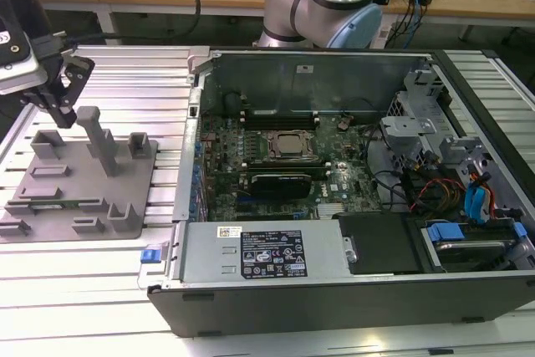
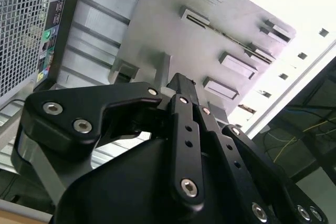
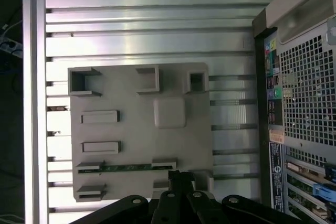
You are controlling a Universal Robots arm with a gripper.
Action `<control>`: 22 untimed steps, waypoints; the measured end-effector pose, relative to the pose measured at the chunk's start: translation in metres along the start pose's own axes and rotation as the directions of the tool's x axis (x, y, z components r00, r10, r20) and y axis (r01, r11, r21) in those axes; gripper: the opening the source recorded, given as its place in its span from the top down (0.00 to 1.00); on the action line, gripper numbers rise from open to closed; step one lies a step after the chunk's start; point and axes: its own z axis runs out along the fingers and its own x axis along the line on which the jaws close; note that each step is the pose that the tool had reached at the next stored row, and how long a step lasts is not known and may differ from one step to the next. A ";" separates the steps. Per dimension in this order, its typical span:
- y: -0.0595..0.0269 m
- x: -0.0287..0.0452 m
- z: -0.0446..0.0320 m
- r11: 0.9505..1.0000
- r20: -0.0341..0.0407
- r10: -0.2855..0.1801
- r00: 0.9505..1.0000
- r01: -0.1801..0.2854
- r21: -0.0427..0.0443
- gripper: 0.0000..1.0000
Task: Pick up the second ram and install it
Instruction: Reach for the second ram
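As it lies slotted, second ram (image 3: 126, 168), thin, green.

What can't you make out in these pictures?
In the first wrist view the ram sits edge-up in the tray, hiding its label and chips.
There the gripper covers one edge of the tray.
In the exterior view the memory slots are too small to tell filled from free.

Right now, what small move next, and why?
Probably move the gripper across until it is over the second ram. The green stick lies in its slot on the grey fixture tray, and in the exterior view the gripper hangs above the tray's far-left corner, apart from it.
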 end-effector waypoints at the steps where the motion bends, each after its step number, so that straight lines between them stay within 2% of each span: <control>1: -0.0003 0.0007 0.0009 1.000 0.000 0.000 1.000 0.000 0.000 0.92; 4: -0.0019 0.0040 0.0053 1.000 0.000 -0.002 1.000 0.002 0.000 0.92; 22: -0.0096 0.0187 0.0196 1.000 -0.004 -0.009 1.000 0.009 0.000 0.92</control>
